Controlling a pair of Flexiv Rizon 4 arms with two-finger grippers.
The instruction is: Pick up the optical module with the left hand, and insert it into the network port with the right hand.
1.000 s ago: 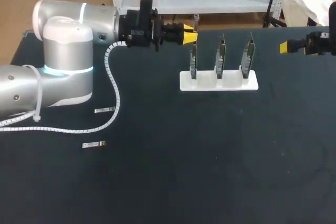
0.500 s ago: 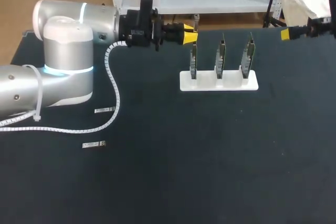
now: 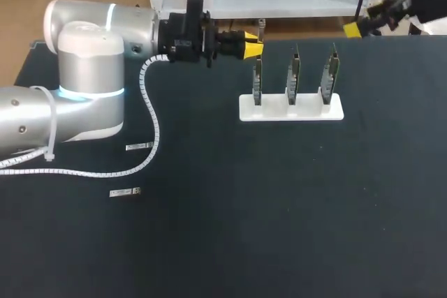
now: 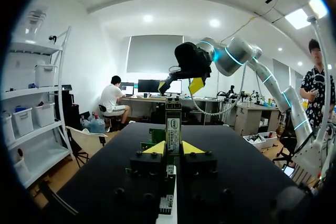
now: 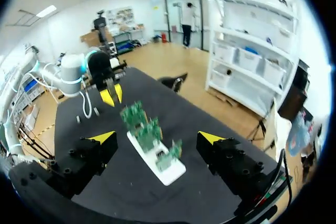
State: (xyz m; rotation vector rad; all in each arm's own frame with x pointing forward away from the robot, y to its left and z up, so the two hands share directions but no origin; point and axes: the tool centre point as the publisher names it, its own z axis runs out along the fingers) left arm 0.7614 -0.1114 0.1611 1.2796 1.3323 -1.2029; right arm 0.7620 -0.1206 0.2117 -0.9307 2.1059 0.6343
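At the counter's far edge, your left end effector pinches the optical module between its yellow tips, just beside the leftmost of three green boards standing in the white stand. Your right end effector hangs spread wide near the far right corner.

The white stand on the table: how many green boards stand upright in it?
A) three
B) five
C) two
A: the head view shows three green boards standing upright, side by side, in the white stand.
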